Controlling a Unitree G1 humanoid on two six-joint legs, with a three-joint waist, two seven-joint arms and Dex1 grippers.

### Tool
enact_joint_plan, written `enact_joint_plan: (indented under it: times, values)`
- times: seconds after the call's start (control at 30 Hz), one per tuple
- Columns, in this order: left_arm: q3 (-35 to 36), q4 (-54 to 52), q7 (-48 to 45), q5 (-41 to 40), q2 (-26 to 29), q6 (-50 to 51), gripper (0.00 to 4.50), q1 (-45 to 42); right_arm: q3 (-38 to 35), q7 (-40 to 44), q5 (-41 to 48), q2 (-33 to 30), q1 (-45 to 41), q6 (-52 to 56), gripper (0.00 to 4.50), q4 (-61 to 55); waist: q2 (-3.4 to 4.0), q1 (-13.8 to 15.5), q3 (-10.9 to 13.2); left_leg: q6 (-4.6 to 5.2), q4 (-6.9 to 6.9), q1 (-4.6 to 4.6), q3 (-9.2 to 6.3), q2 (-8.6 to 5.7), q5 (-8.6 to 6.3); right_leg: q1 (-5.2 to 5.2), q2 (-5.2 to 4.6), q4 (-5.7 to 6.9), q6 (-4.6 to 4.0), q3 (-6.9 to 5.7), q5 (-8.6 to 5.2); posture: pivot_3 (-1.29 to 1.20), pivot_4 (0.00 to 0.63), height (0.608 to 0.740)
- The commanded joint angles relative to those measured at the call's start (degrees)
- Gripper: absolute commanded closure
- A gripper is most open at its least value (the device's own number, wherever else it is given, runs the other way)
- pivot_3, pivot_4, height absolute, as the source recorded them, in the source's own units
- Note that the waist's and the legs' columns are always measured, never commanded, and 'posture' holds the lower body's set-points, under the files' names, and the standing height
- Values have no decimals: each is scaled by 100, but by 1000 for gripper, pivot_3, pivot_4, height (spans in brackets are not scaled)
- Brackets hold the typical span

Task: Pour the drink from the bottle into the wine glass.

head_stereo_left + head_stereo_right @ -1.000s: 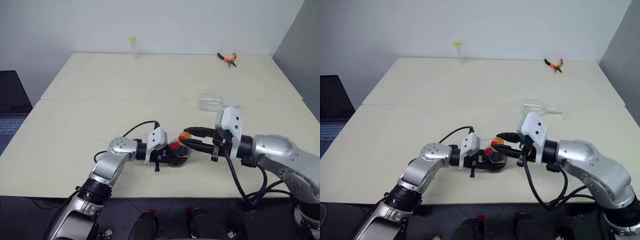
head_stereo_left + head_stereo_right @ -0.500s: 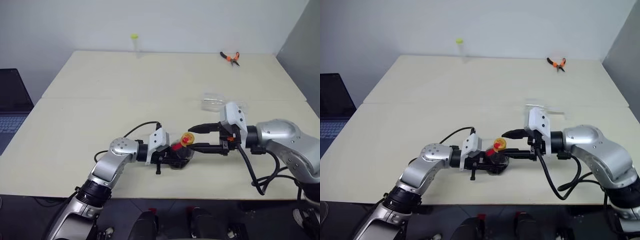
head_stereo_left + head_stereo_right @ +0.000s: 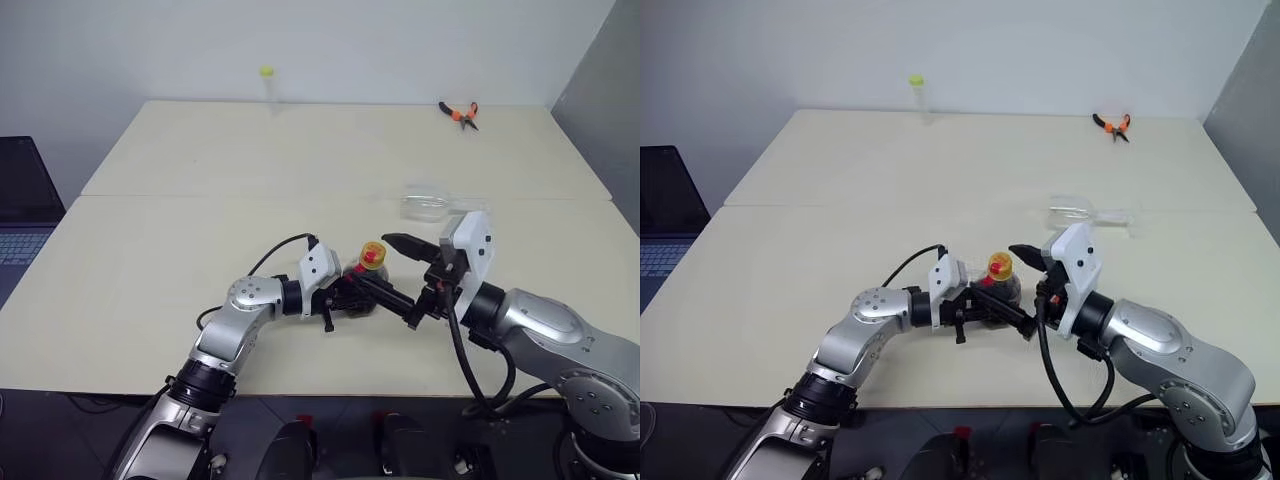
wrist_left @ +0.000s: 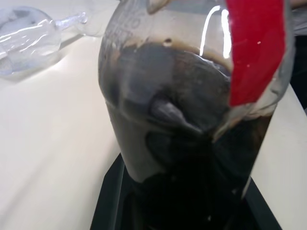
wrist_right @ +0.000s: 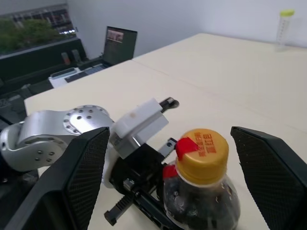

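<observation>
The bottle (image 3: 371, 257) stands nearly upright on the table near its front edge, yellow-orange cap up, red label at the neck. The dark brown drink (image 4: 192, 143) fills most of it. My left gripper (image 3: 350, 297) is shut on the bottle's body from the left. My right gripper (image 3: 380, 265) is open wide at the bottle's right, one finger (image 5: 86, 182) on each side of the cap without touching it. The wine glass (image 3: 425, 205) lies on its side on the table behind the bottle, also seen as the glass (image 4: 29, 38) in the left wrist view.
A thin clear tube (image 3: 265, 85) with a yellow-green cap stands at the table's far edge. Orange-handled pliers (image 3: 458, 114) lie at the far right. A laptop (image 3: 20, 215) sits off the table's left side.
The right gripper has opened wide and come off the cap, with one finger on each side of it. The bottle is still cap up in the left gripper.
</observation>
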Motion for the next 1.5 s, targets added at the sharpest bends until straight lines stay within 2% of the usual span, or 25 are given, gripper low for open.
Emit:
enact_joint_plan:
  times: [0.03, 0.23, 0.27, 0.33, 0.57, 0.6, 0.8, 0.87, 1.03, 1.13, 1.23, 1.37, 1.5]
  values:
    - [95, -115, -100, -59, -3, -188, 3601, -156, 190, -318, -480, 244, 38, -259, 176, -86, 1, -1, -1, 0, -1, 0, 0, 0, 0, 0, 0, 0, 0, 0, 0, 0, 150, 740]
    - [64, -156, -247, -86, 40, -170, 3601, -139, 325, -335, -873, 448, 125, -378, 176, 0, 1, -3, -1, 0, -2, 0, 2, -2, 0, -1, 0, 1, 0, 1, 0, 0, 150, 740]
    - [64, -160, -254, -85, 40, -166, 3601, -139, 336, -333, -910, 477, 132, -377, 353, 12, 1, -3, -1, 0, -1, 0, 3, -3, 0, -1, 1, 1, 0, 1, 0, 0, 150, 740]
    - [63, -170, -266, -78, 39, -163, 3601, -137, 354, -332, -967, 525, 137, -375, 748, 26, 1, -4, -1, 0, -1, 1, 2, -3, 0, -1, 1, 2, -1, 1, 0, 0, 150, 740]
    - [68, -207, -273, -80, 24, -141, 3601, -139, 433, -277, -1159, 590, 158, -352, 3171, 6, 1, -9, -1, 0, -1, 2, 0, 0, 0, -1, 1, 5, -1, 0, 1, 0, 150, 740]
    - [68, -209, -272, -84, 23, -136, 3601, -141, 437, -262, -1173, 580, 164, -354, 3295, -4, 1, -10, -1, 0, -1, 2, 0, -1, 0, -1, 1, 5, -1, 0, 1, 0, 150, 740]
    - [38, -315, -484, -227, 94, 8, 3601, -127, 341, 183, -1047, 353, 121, -362, 3293, 56, 2, -11, -1, 0, 0, 2, 1, -1, 0, 0, 1, 5, -1, 0, 1, 0, 150, 740]
    - [-7, -431, -673, -308, 183, 93, 3605, -110, 272, 716, -895, 56, 12, -378, 3293, 192, 1, -14, -1, 0, 0, 2, 2, -2, 0, 0, 2, 5, -1, 0, 1, 0, 150, 740]
    - [-110, -666, -1099, -434, 342, 247, 3656, -130, 354, 2693, -782, -1017, -620, -610, 3293, 1192, 1, -20, -1, 3, 1, 9, 18, -6, 0, 5, 15, 3, -1, 0, 1, 0, 150, 740]
    - [-119, -736, -1189, -453, 369, 309, 3658, -133, 534, 3403, -842, -1253, -998, -677, 3293, 1761, 1, -18, -1, 4, 1, 9, 21, -3, 0, 7, 16, 5, -1, -5, 1, 0, 150, 740]
    - [-108, -835, -1225, -475, 414, 375, 3689, -86, 676, 3824, -861, -1279, -1271, -710, 3293, 2057, 1, -23, -1, 4, 1, 8, 20, 0, 0, 5, 15, 9, -2, -4, 1, 0, 150, 740]
    - [-84, -923, -1129, -478, 410, 431, 3705, -1, 592, 3856, -673, -1226, -1268, -517, 3293, 1985, 1, -13, -1, 3, 1, 6, 10, 0, 0, 4, 5, 7, -3, -3, 2, 0, 150, 740]
    - [-10, -856, -895, -429, 291, 400, 3706, 7, 152, 3276, -395, -1066, -930, -337, 1910, 1479, 1, -1, -1, 3, 3, 2, 3, -5, 0, 4, -7, 5, -3, -1, 2, 0, 150, 740]
